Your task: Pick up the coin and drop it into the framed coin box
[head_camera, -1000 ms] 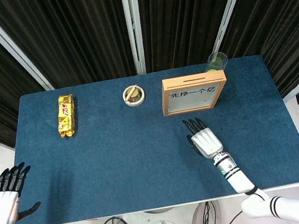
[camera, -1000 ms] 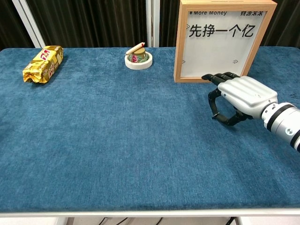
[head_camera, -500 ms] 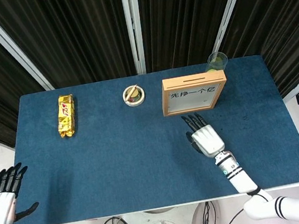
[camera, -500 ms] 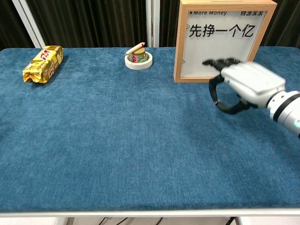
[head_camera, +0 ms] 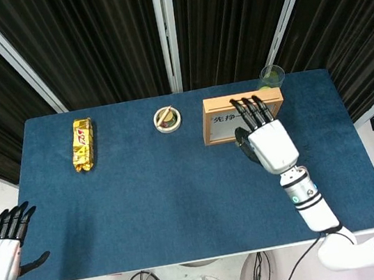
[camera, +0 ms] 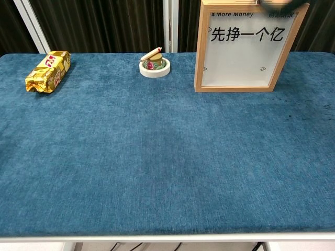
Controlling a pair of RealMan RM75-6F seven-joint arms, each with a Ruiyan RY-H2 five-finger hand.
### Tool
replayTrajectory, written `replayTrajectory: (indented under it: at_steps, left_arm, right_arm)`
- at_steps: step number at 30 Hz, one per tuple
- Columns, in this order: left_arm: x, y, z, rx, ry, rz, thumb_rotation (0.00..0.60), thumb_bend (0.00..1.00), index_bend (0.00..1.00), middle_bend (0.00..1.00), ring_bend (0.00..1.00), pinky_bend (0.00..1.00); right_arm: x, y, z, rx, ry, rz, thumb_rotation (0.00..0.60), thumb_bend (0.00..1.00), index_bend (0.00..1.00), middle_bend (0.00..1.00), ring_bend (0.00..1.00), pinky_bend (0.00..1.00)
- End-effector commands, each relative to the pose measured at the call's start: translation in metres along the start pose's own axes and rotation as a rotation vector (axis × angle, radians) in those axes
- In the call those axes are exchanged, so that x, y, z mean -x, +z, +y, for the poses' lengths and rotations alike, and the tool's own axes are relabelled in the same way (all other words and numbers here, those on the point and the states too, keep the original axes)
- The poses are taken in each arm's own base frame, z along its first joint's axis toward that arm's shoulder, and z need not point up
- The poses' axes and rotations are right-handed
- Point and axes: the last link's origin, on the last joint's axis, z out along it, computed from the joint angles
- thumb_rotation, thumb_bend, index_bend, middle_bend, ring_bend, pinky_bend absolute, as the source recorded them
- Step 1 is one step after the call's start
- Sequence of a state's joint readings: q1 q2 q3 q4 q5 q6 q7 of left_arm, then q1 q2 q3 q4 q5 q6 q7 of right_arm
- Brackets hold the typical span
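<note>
Right hand (head_camera: 270, 143) over wood-framed coin box (head_camera: 222, 129), fingers (head_camera: 252, 107) pointing 12 o'clock to its top slot; any pinched coin not visible, grip unclear | left hand (head_camera: 2, 245) off blue bench (head_camera: 145, 188) at 8 o'clock, spread, empty | right nearer.

One coin box (head_camera: 243, 115), one dish (head_camera: 167, 119), one snack pack (head_camera: 83, 144), one cup (head_camera: 272, 75).
</note>
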State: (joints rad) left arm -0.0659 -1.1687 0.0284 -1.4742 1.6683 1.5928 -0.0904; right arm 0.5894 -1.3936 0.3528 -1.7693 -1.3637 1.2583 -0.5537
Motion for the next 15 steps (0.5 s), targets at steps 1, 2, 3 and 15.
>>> replayTrajectory:
  at_steps: [1, 2, 3, 15]
  left_arm:
    - [0.000, 0.000, 0.000, -0.001, 0.002, -0.004, 0.600, 0.10, 0.07, 0.00, 0.00, 0.00]
    - [0.000, 0.000, 0.000, -0.002, 0.003, -0.008, 0.600, 0.10, 0.07, 0.00, 0.00, 0.00]
    - [0.000, 0.000, 0.000, -0.003, 0.004, -0.012, 0.600, 0.10, 0.07, 0.00, 0.00, 0.00]
    - [-0.006, 0.002, 0.001, 0.012, 0.009, 0.000, 0.600, 0.10, 0.07, 0.00, 0.00, 0.00]
  right_arm:
    - [-0.028, 0.040, 0.002, 0.060, -0.078, 0.008, 0.600, 0.36, 0.79, 0.05, 0.00, 0.00]
    - [-0.030, 0.048, 0.001, 0.071, -0.085, 0.003, 0.600, 0.36, 0.79, 0.05, 0.00, 0.00]
    - [-0.031, 0.056, 0.000, 0.082, -0.093, -0.003, 0.600, 0.36, 0.79, 0.05, 0.00, 0.00]
    - [-0.019, 0.127, -0.018, 0.229, -0.172, -0.104, 0.600, 0.37, 0.80, 0.05, 0.00, 0.00]
